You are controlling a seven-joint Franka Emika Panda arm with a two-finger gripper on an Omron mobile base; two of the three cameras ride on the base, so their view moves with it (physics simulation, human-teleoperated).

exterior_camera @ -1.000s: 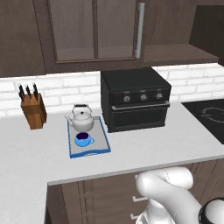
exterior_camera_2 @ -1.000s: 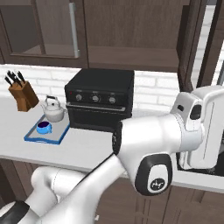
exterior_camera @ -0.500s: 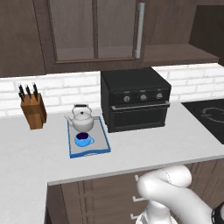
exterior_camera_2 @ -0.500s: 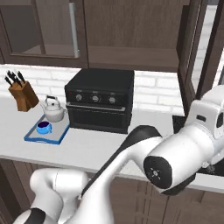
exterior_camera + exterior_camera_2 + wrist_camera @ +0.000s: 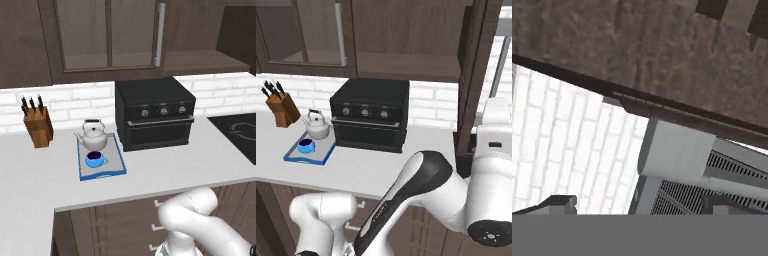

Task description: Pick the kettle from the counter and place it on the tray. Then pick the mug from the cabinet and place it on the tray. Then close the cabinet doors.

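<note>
The silver-grey kettle (image 5: 94,137) (image 5: 317,126) stands at the back of the blue-rimmed tray (image 5: 117,162) (image 5: 324,154). The blue mug (image 5: 94,160) (image 5: 305,146) sits in front of it on the same tray. The tray rests on the light counter (image 5: 45,180) (image 5: 371,167). Above, the left cabinet door (image 5: 107,32) (image 5: 316,30) with translucent panels looks closed, with a silver bar handle (image 5: 160,35) (image 5: 340,34); the right one stands open. My gripper (image 5: 639,206) is open, with nothing between its fingertips (image 5: 561,202). It is raised far to the right of the tray and faces a white brick wall.
A black countertop oven (image 5: 155,112) (image 5: 371,115) stands just right of the tray. A knife block (image 5: 37,125) (image 5: 280,107) is at the left. A dark cooktop (image 5: 240,132) lies at the right, under a grey range hood (image 5: 682,152) below a dark cabinet.
My arm has swung, and its bulk has shifted in both base views. The kettle, mug, tray and left cabinet door have stayed still, but the open right door has moved.
</note>
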